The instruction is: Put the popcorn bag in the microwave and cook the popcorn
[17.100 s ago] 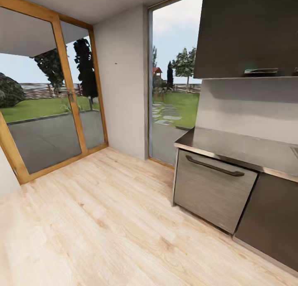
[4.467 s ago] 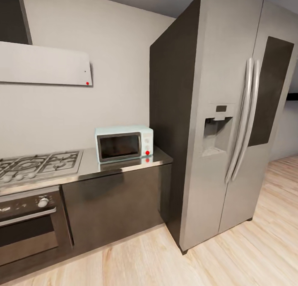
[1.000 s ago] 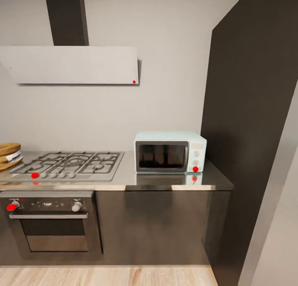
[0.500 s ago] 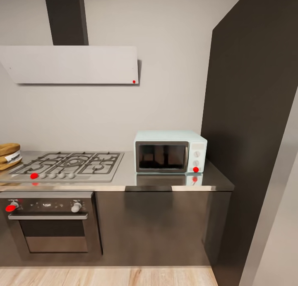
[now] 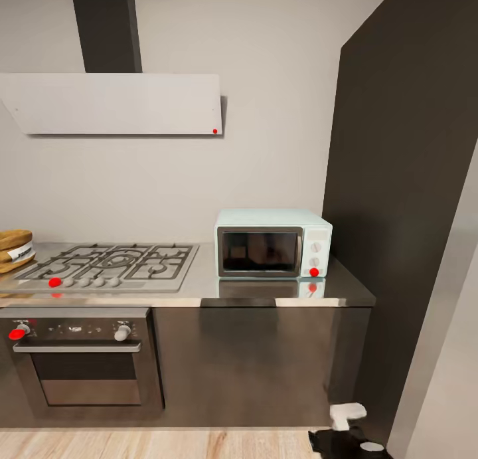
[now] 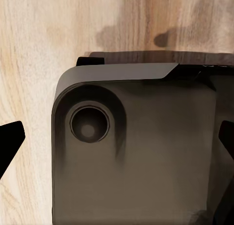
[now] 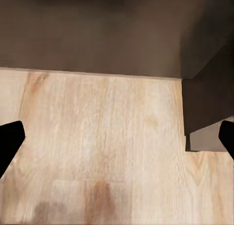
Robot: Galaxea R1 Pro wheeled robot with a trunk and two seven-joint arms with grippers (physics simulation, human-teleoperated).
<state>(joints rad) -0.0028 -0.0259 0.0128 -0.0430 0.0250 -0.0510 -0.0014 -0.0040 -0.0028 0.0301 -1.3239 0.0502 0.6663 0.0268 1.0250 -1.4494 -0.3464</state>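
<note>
The pale-blue microwave (image 5: 273, 243) stands with its dark glass door shut at the right end of the grey steel countertop (image 5: 265, 291), against the wall. Its side panel carries two knobs and a red light (image 5: 313, 272). The popcorn bag is out of view. My left gripper (image 6: 117, 147) is open with nothing held, hanging over the robot's dark base (image 6: 136, 152) and the wood floor. My right gripper (image 7: 117, 142) is open too, above the floor in front of the dark cabinet plinth (image 7: 97, 34). Part of my right arm (image 5: 346, 424) pokes in at the lower right of the head view.
A gas hob (image 5: 109, 265) lies left of the microwave, over a built-in steel oven (image 5: 79, 359). A range hood (image 5: 113, 103) hangs above. Wooden boards (image 5: 13, 246) sit at the far left. The tall dark fridge side (image 5: 411, 180) closes the right.
Part of my right arm has risen into the head view at the lower right. The kitchen scene stays as it was half a second ago.
</note>
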